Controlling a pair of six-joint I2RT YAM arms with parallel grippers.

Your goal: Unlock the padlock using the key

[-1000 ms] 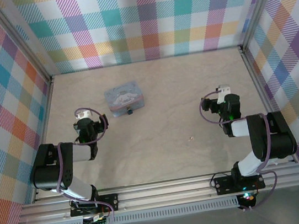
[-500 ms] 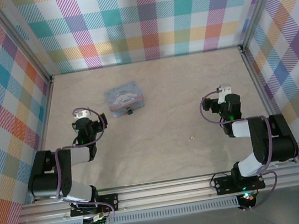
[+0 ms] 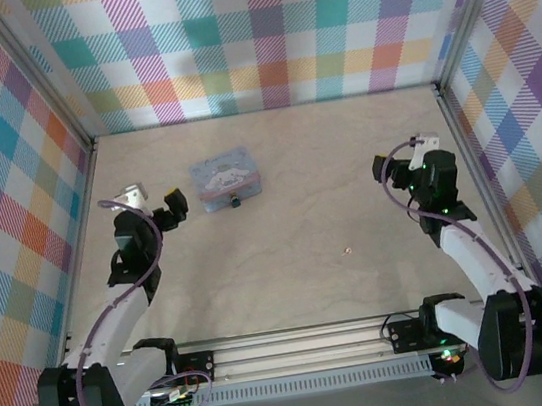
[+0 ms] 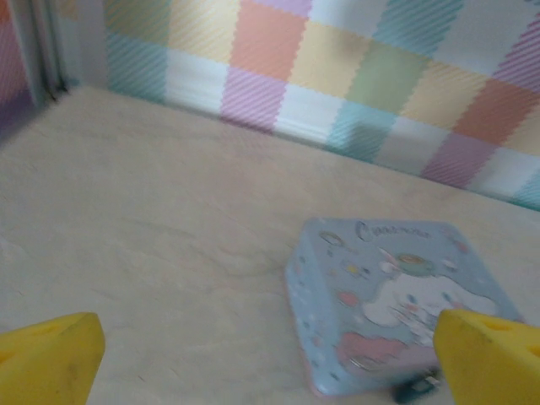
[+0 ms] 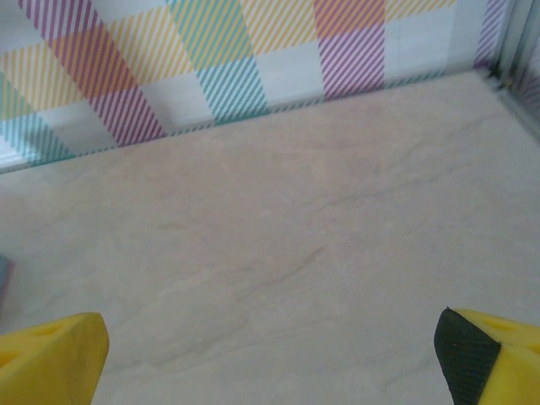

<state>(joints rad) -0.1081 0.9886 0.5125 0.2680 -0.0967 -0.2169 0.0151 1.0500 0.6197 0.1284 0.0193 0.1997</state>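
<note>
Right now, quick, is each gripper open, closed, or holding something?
Left gripper: open, holding nothing.
Right gripper: open, holding nothing.

The table (image 3: 285,231) is a matt, smooth sheet with faint marble-like veining. The tin (image 4: 384,295) on it has a smooth printed skin with a soft sheen. Rails (image 3: 301,345) along the table's near edge are ribbed bare metal. The fingers (image 4: 51,359) of the left gripper (image 4: 268,337) look like matt yellow plastic; the walls (image 3: 257,33) carry a matt printed check.
</note>
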